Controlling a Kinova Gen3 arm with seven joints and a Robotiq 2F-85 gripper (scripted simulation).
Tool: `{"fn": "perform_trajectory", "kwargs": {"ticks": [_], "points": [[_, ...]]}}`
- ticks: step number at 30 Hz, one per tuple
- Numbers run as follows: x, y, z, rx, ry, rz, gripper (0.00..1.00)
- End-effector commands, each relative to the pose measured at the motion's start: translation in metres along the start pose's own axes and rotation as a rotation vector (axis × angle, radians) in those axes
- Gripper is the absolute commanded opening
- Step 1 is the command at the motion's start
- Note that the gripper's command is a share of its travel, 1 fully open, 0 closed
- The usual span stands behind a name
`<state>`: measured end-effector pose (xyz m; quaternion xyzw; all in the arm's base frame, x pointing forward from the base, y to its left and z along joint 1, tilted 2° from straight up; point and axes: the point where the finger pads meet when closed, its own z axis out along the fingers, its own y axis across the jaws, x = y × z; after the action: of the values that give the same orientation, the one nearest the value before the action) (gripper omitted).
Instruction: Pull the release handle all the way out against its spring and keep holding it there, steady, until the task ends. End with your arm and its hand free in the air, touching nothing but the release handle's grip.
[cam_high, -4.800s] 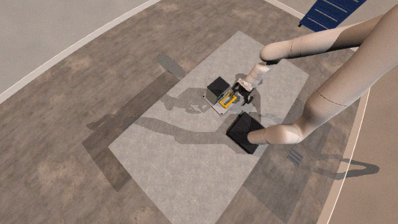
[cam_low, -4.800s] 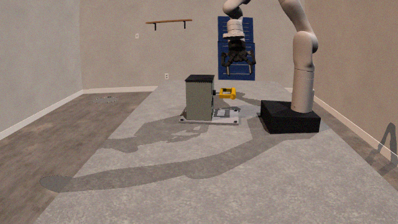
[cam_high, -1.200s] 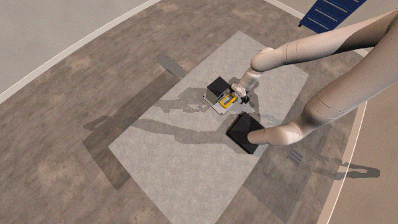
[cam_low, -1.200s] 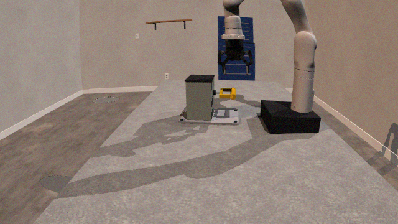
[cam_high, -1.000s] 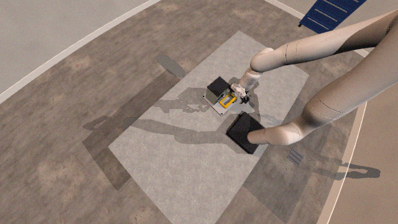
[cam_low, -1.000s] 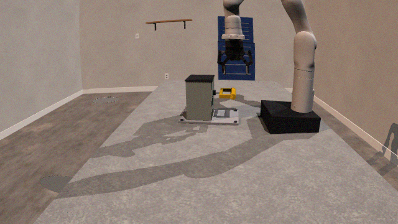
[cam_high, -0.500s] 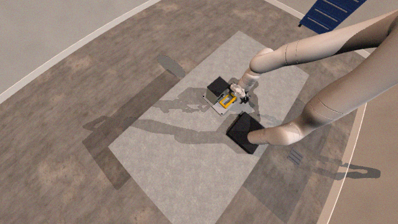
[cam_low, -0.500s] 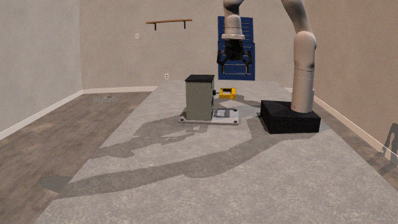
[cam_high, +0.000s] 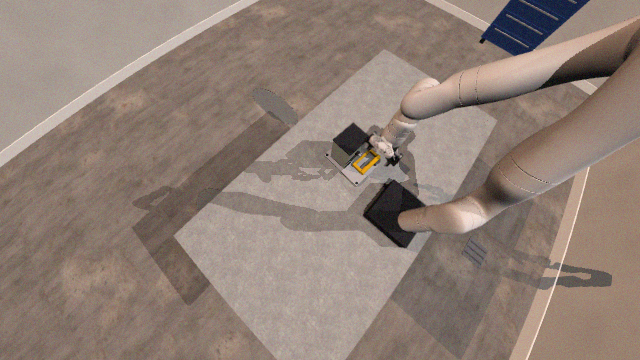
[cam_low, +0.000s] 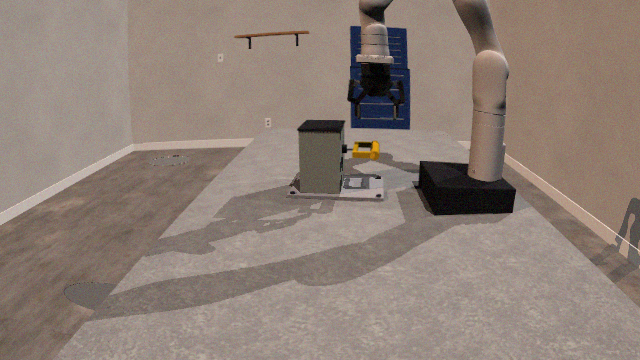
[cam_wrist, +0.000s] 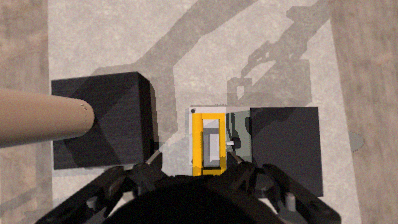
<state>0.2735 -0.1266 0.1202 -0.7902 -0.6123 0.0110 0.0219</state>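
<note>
We saw the pincer (cam_low: 375, 100) hanging in the air with its two fingers (cam_low: 353, 94) spread as wide as they go. It held nothing and touched nothing. It pointed straight down.

Right under the pincer, a good way below it, was the yellow release handle (cam_low: 365, 150). The handle was a yellow loop with a hole in the middle. In the wrist view we looked down past the dark fingers and saw the yellow loop (cam_wrist: 208, 144) just ahead of them, near the middle of the picture.

The handle stuck out on a short dark rod from the side of a gray-green box (cam_low: 320, 160) with a black top. The box was below the pincer and off to one side of it. The box stood on a flat pale plate (cam_low: 370, 192), and the plate lay on the gray tabletop.

On the other side of the pincer, lower down, was the black block (cam_low: 450, 197) that the arm (cam_low: 487, 115) stood on. From the top view, the handle (cam_high: 365, 162) sat between the box (cam_high: 350, 140) and the black block (cam_high: 385, 210).
</note>
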Motion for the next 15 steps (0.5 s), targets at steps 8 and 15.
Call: {"fn": "perform_trajectory", "kwargs": {"ticks": [8,15], "points": [[0.0012,0.0016,-0.0011,-0.007,-0.008,-0.007,1.00],[0.0015,0.0024,-0.0015,-0.011,-0.012,-0.009,1.00]]}}
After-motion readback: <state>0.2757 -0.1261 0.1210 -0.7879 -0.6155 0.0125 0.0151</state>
